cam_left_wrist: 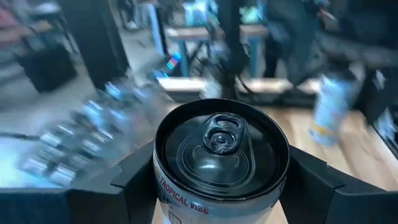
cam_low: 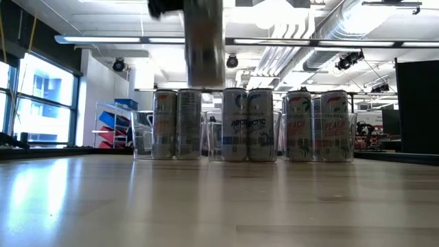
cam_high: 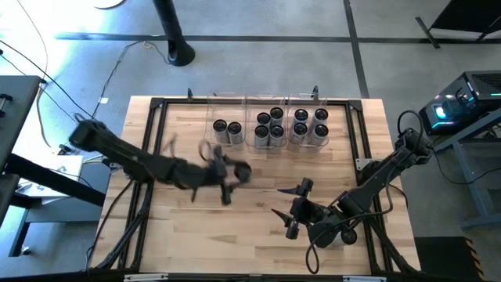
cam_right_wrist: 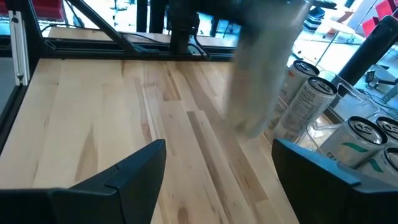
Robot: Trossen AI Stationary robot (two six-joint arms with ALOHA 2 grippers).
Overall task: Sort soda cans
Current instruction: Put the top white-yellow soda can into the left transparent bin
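We lift a Tropical Vibe can (cam_left_wrist: 221, 163) at frame centre.
Left gripper (cam_high: 235, 174) pinches it; right gripper (cam_right_wrist: 217, 168), lower right, spread empty.

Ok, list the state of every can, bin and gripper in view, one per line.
Tropical Vibe can: upright between the left gripper's fingers, lifted off the table, unopened.
Left gripper: shut on that can, mid-table.
Right gripper: open, empty, raised near the front edge.
Left bin: two cans, upright.
Middle bin: four cans, upright.
Right bin: four cans, upright.
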